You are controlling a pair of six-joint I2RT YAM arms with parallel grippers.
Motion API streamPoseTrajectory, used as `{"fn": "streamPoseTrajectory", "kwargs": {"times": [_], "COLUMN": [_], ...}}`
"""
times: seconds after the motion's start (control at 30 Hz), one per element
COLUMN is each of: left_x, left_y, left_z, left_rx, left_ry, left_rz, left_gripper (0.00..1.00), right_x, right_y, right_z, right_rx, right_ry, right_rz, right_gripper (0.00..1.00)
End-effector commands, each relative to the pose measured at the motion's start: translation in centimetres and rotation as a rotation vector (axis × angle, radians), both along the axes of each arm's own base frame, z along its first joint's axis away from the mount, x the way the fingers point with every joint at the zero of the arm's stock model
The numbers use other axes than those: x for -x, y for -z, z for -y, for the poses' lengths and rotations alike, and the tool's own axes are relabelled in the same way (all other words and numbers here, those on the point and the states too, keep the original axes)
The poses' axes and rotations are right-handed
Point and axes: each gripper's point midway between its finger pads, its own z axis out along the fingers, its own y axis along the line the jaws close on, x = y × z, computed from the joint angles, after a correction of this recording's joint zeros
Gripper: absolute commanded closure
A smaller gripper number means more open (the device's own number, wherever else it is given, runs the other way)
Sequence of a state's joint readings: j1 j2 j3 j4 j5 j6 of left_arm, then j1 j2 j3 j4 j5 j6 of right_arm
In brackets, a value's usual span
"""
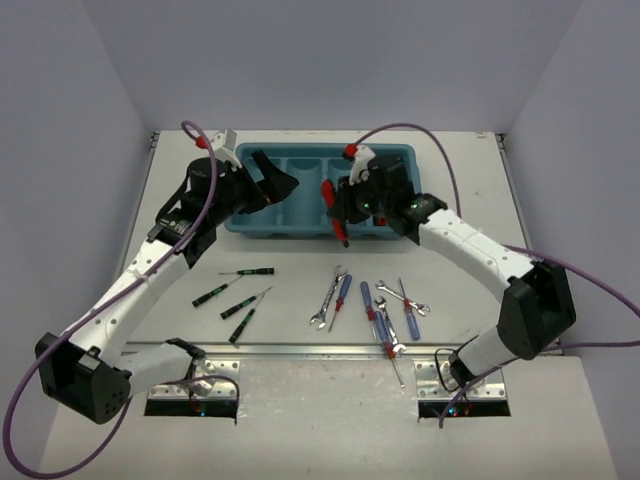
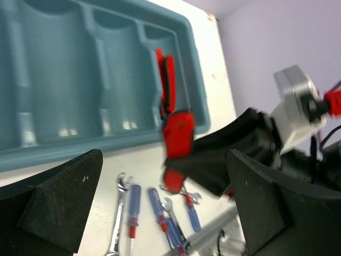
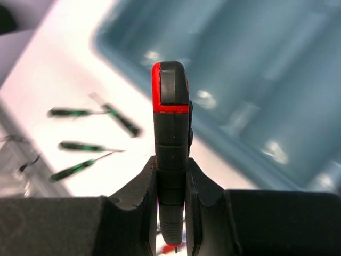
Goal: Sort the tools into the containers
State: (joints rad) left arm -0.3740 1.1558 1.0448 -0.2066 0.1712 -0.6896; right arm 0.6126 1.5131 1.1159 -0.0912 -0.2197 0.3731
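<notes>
1. A white table (image 1: 290,250) is carrying the whole sorting job, with the two arms reaching out from its near edge.
2. The blue tray (image 1: 300,195) is lying across the far side, and three of its four long compartments are looking empty from above.
3. The right gripper (image 3: 170,165) is hanging over the tray's near wall, its fingers clamped tight on a utility knife.
4. The left gripper (image 2: 165,160) is hovering over the tray's left end, jaws standing wide apart and holding nothing.
5. The red-and-black utility knife is hanging off the table in that right-hand grip, partly above the tray.
6. The step in hand appears to be the drop. It is likely going best if the utility knife is being carried fully over one compartment, turned along its length and lowered before the fingers part.
7. Blue screwdrivers (image 1: 367,298), wrenches (image 1: 327,305) and thin green-and-black screwdrivers (image 1: 246,272) are waiting on the table nearer the arms.
</notes>
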Motion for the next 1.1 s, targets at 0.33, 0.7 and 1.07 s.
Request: {"fn": "streamPoseTrajectory", "kwargs": {"times": [0.33, 0.7, 1.07], "left_x": [6.7, 8.8, 8.9], "left_y": [1.8, 5.6, 5.3], "left_z": [-14.1, -15.3, -13.3], "left_rx": [-0.541, -0.5, -0.469], "left_ry": [-0.387, -0.429, -0.316], "left_rz": [0.007, 0.065, 0.11], "left_gripper": [0.0, 0.0, 0.0], "right_x": [-14.1, -14.5, 5.0], "right_y": [4.0, 0.7, 6.5], "right_z": [20.0, 19.9, 19.7], "right_rx": [0.341, 0.38, 0.495], "right_ry": [0.609, 0.611, 0.376], "right_rz": [-0.206, -0.175, -0.339], "right_gripper": [1.0, 0.14, 0.19]}}
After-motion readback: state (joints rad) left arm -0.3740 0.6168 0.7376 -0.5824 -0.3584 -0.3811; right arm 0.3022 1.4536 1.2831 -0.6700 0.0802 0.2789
